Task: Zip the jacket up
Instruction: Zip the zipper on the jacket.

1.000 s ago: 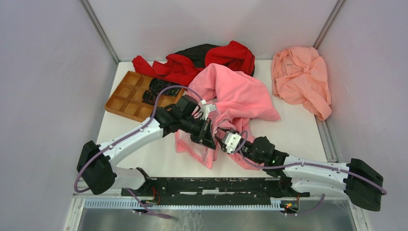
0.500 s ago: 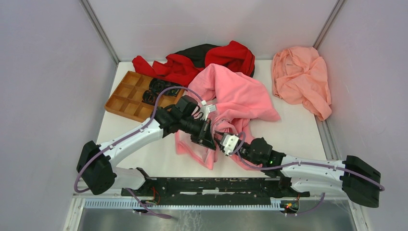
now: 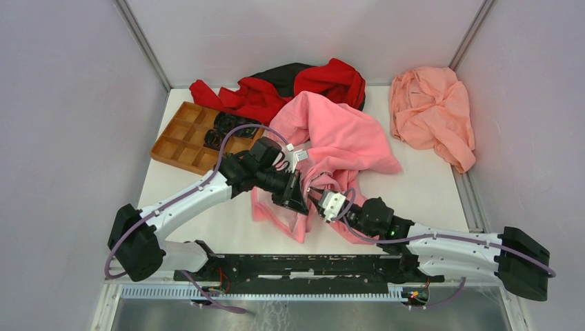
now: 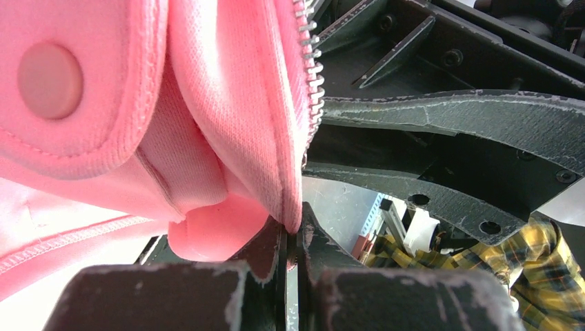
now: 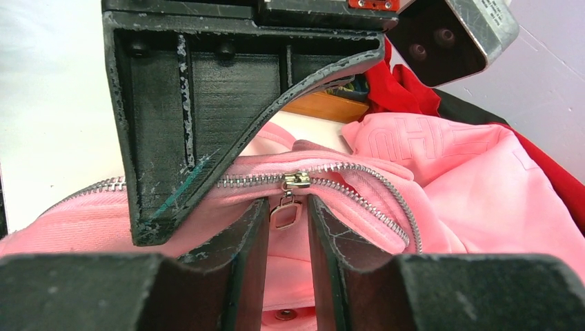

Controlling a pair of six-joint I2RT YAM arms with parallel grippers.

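The bright pink jacket [image 3: 338, 134] lies crumpled mid-table, its lower hem drawn toward the arms. My left gripper [image 3: 296, 198] is shut on the jacket's hem edge [image 4: 293, 219] beside the zipper teeth [image 4: 314, 69]. My right gripper [image 3: 319, 200] faces it, almost touching. In the right wrist view its jaws [image 5: 288, 203] stand narrowly open on either side of the small metal zipper pull [image 5: 285, 214], which hangs from the slider [image 5: 296, 181] with a little gap on each side. The zipper is joined left of the slider and split to its right.
A red-and-black garment [image 3: 290, 86] lies behind the jacket, and a salmon-peach cloth [image 3: 431, 114] at the back right. An orange compartment tray [image 3: 181, 141] with black parts [image 3: 227, 124] sits back left. Walls close in on both sides.
The right gripper has narrowed its jaws and edged slightly back from the left gripper, around the zipper pull. The left gripper has stayed shut on the hem, barely moving.
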